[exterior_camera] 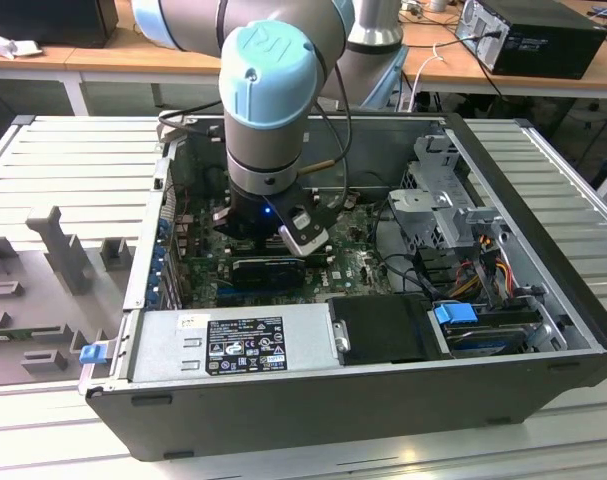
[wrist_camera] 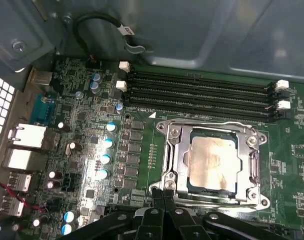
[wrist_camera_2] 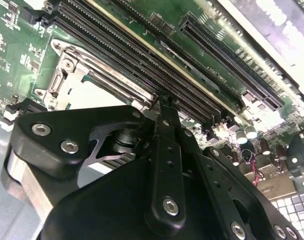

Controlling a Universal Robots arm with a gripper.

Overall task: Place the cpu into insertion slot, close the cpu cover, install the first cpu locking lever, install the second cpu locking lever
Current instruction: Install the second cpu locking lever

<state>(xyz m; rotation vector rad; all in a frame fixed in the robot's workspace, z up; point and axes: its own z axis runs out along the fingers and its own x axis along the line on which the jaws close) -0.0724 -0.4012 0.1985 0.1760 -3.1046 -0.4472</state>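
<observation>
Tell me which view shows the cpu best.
First wrist view: the cpu sits face-up in the insertion slot, framed by the cpu cover. The second wrist view catches an oblique edge; in the exterior view the arm blocks it.

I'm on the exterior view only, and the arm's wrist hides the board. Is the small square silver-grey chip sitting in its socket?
Observer: Yes. In the first wrist view the pale silver-grey square cpu lies inside the silver-rimmed square insertion slot on the green board.
Operator: What about the hinged cover?
Observer: The thin silver metal frame of the cpu cover lies flat around the chip, whose face shows through its window.
Operator: Where is the gripper?
Observer: The black gripper is at the socket's edge, with its fingers together.
</observation>
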